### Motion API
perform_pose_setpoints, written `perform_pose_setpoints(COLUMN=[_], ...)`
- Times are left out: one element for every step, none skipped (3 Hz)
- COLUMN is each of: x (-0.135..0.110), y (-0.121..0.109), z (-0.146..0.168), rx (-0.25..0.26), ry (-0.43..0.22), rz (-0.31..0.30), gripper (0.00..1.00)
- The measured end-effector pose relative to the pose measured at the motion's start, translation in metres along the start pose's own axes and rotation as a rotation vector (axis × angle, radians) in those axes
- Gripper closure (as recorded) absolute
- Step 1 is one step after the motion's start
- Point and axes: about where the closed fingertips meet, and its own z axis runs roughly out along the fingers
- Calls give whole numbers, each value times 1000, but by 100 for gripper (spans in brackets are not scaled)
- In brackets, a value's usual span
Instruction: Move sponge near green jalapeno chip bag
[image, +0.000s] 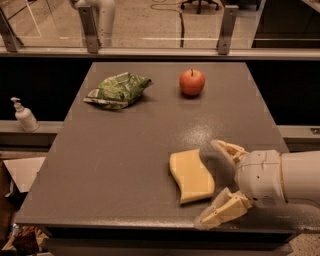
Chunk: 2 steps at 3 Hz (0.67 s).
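Grey surface (125, 160) carries three items. Sponge (191, 176) lies flat at about 5 o'clock on the surface, near the front edge, with its long axis running roughly 11 to 5 o'clock. Green chip bag (117, 90) sits crumpled at about 11 o'clock, well apart from the sponge. Red apple (192, 82) stands at about 1 o'clock, to the bag's 3 o'clock side. End effector (208, 184) reaches in from the 4 o'clock edge, spread wide and holding nothing. One finger sits just beside the sponge's far right corner, the other by its near right corner; contact cannot be told. A pump bottle (24, 116) stands on the ledge off the surface at 9 o'clock.
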Motion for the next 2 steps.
perform_pose_setpoints(x=[5, 8], y=[-1, -4], z=[8, 10], rx=[13, 22], ry=[-9, -17], rz=[3, 12], gripper=[17, 41])
